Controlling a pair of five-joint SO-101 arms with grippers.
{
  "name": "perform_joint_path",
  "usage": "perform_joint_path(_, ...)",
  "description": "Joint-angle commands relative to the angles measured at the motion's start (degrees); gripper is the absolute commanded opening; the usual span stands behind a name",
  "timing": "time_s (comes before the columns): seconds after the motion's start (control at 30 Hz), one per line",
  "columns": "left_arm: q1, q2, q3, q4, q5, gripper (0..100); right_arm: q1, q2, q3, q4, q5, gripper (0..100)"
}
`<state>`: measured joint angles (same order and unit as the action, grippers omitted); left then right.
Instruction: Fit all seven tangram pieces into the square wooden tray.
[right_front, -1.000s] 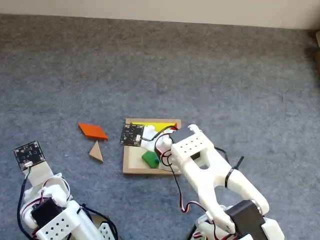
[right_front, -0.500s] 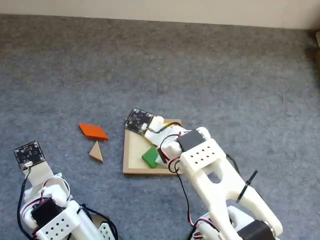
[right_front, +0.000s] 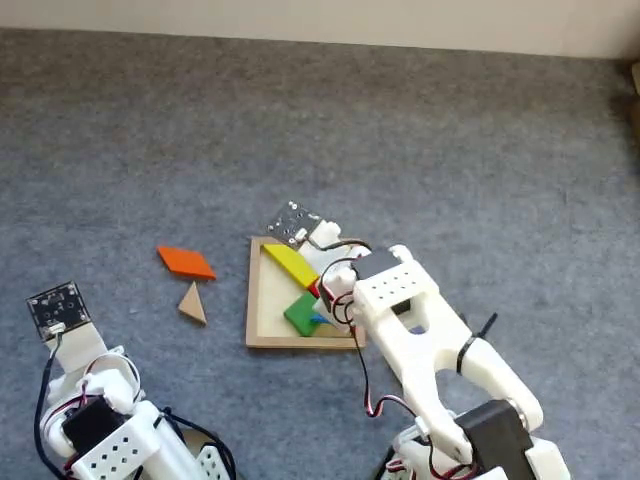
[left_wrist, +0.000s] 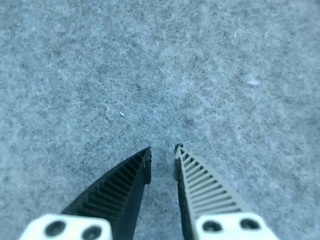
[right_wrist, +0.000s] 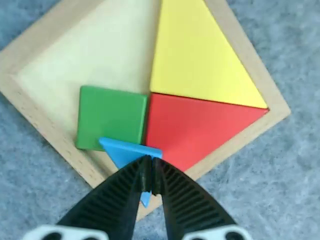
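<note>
Currently, tray (right_wrist: 30, 56): holds yellow triangle (right_wrist: 195, 55), red triangle (right_wrist: 200, 125), green square (right_wrist: 110, 117).
Blue triangle (right_wrist: 122, 149): against green square, reaching the tray's rim.
Right gripper (right_wrist: 151, 172): jaws nearly together over blue triangle.
Left gripper (left_wrist: 162, 150): narrow gap, above carpet (left_wrist: 200, 60).
Orange parallelogram (right_front: 186, 262), tan triangle (right_front: 193, 303): on carpet beside tray.

surface: we see a grey, felt-like carpet (right_front: 450, 150) spreading edge to edge | far edge: we note a pale, plain strip (right_front: 320, 18) running along it | right edge: we catch a brownish sliver (right_front: 636, 85) near the far corner | light: even, with soft shadows
</note>
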<state>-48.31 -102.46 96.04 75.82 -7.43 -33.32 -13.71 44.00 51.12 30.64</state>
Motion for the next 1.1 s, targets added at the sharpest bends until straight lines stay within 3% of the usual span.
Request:
perform_joint_path(0.0, -0.75, -2.33, 1.10, 0.18, 0.26, 9, 0.75, 0.13, -0.66, -0.84, -0.44, 1.2)
perform_joint_path(0.7, -0.75, -2.33, 1.10, 0.18, 0.26, 9, -2.95, -0.31, -0.40, 4.18, 2.99, 1.1)
perform_joint_path(1.0, -1.01, -2.33, 1.10, 0.18, 0.26, 9, 0.75, -4.26, -3.65, 9.27, 2.64, 1.1)
perform_joint_path(1.07, -1.10, -2.42, 1.10, 0.18, 0.26, 9, 2.42, -7.78, -4.09, 10.42, -0.44, 1.1)
